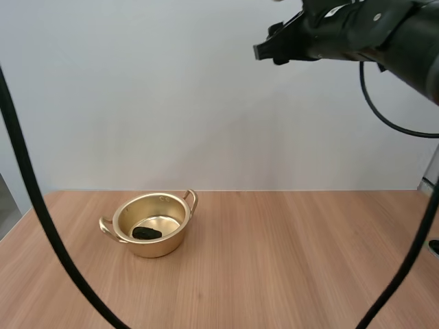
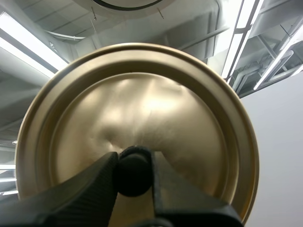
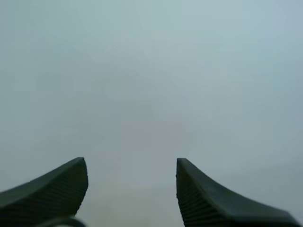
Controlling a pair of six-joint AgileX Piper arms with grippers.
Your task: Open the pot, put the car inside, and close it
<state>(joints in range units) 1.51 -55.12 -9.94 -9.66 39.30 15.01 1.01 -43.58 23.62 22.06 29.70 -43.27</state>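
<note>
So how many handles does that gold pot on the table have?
2. The left handle sticks out from the pot's nearer left side; the right handle is on its far right side. None seems hidden.

The pot (image 1: 163, 248) stands uncovered toward the left of the table (image 1: 302, 267), its mouth open straight upward, with a small dark car (image 1: 147, 233) lying on its floor. Open wood stretches in front of the pot and well to its right. The right gripper (image 1: 260, 51) hangs high up and to the right, off the line down into the pot, while the lid (image 2: 142, 94) spreads broad across the front of the left gripper (image 2: 134, 163), which pinches its knob (image 2: 134, 175).
</note>
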